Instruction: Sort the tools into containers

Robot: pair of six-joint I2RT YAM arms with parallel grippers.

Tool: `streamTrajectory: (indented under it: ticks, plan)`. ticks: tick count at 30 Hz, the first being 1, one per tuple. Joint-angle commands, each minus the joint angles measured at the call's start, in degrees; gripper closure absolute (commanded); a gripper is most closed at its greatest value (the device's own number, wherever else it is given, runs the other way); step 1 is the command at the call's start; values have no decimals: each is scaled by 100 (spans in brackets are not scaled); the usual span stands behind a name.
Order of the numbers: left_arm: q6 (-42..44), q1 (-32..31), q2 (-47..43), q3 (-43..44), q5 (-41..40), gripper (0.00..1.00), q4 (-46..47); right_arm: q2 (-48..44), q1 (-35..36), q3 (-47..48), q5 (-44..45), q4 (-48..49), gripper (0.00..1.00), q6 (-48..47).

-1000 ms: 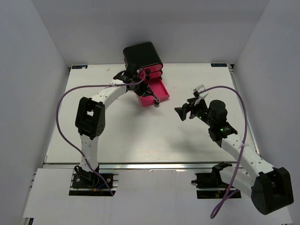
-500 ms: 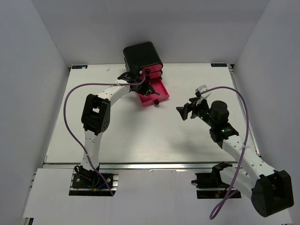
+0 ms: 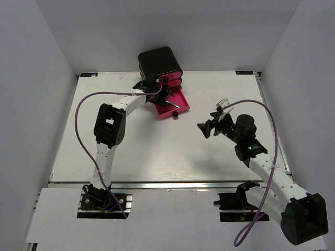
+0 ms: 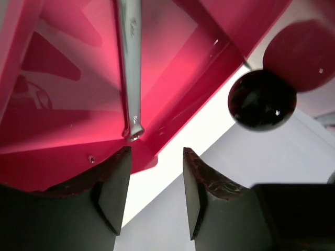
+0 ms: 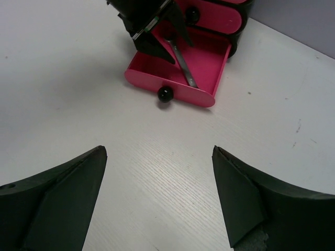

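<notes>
Lying loose on the floor of the pulled-out bottom drawer point(image 4: 63, 104), the silver wrench point(image 4: 131, 68) is seen with its ring end against the drawer's front wall, touched by nothing. The left gripper point(image 4: 155, 172) is held over the inside of the drawer, behind that front wall, its fingers point(image 4: 115, 188) parted with the drawer's corner and bare table showing between them. Nothing is gripped, so the wrench is judged to be already delivered. The gripper is probably kept low and close so that the tool lands inside the walls and not on the table point(image 3: 157, 151).

The drawer is drawn out toward the near right of the black chest point(image 3: 159, 60), which is set at the far edge of the table. Its dark knob point(image 5: 165, 94) faces the right arm. The two upper drawers point(image 5: 220, 15) are shut, which leaves one compartment open to receive tools.

The right gripper point(image 5: 159, 151) is held well apart from the chest, over bare table to the right, with its fingers spread wide and empty. It is judged to be parked there to keep out of the left arm's way.

No screwdrivers are made out in any view; whether they are inside the shut drawers cannot be told.

A faint stamped mark is visible on the wrench shank, but it cannot be read. Small blue labels point(image 3: 89, 75) at the table's far corners are too small to read.
</notes>
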Motion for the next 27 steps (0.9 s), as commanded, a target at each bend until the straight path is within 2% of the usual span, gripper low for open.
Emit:
streamTrajectory:
  ticks: [1, 3, 4, 5, 6, 7, 8, 9, 10, 11, 12, 13, 15, 16, 17, 19, 23, 27]
  plan:
    - [351, -67, -795, -8, 340, 45, 501, -15, -28, -53, -496, 71, 15, -267]
    - [483, -67, -1111, -245, 411, 49, 597, 134, -28, 8, -654, 45, 18, -346]
    - [553, -75, -1251, -359, 455, 53, 711, 196, -36, 43, -698, 28, 24, -399]
    - [745, -76, -1566, -630, 473, 61, 781, 283, -36, 87, -803, -34, 29, -573]
    - [886, -76, -1752, -798, 490, 81, 965, 519, -36, 192, -882, -69, 35, -706]
    - [1053, -76, -1945, -956, 482, 90, 1028, 669, -36, 272, -961, -122, 50, -855]
    - [1429, -76, -2347, -1123, 438, 97, 1046, 853, -36, 385, -1145, -200, 60, -1030]
    - [1650, -76, -2560, -1438, 403, 100, 1072, 1308, -36, 682, -1260, -445, 70, -1432]
    - [1905, -76, -2780, -1624, 376, 100, 1133, 1556, -36, 877, -1383, -604, 87, -1680]
    - [2464, -76, -3008, -1809, 263, 100, 1169, 1837, -36, 1096, -1715, -806, 93, -1970]
    - [2740, -76, -3454, -2167, 192, 98, 1091, 2431, -36, 1351, -1875, -1312, 99, -2547]
    - [3012, -76, -3685, -2362, 113, 92, 977, 2724, -36, 1928, -2007, -1587, 100, -2814]
    - [3584, -76, -4412, -2775, -289, 71, 757, 3647, -28, 2537, -2298, -2150, 100, -3219]
    - [3734, -76, -4652, -3221, -431, 50, 564, 3920, -19, 3105, -2289, -2509, 100, -3473]
    - [3892, -76, -4906, -3452, -546, 44, 467, 4419, 7, 3364, -2220, -2643, 100, -3580]
    - [3981, -67, -5697, -4161, -871, 35, 352, 4852, 34, 3986, -1992, -2846, 100, -3895]
    - [3903, -58, -6928, -5140, -1363, 29, 229, 5827, 165, 4682, -1587, -2926, 100, -4406]
    - [3569, -58, -7860, -5861, -1671, 27, 149, 6409, 289, 5185, -1200, -2961, 100, -4609]
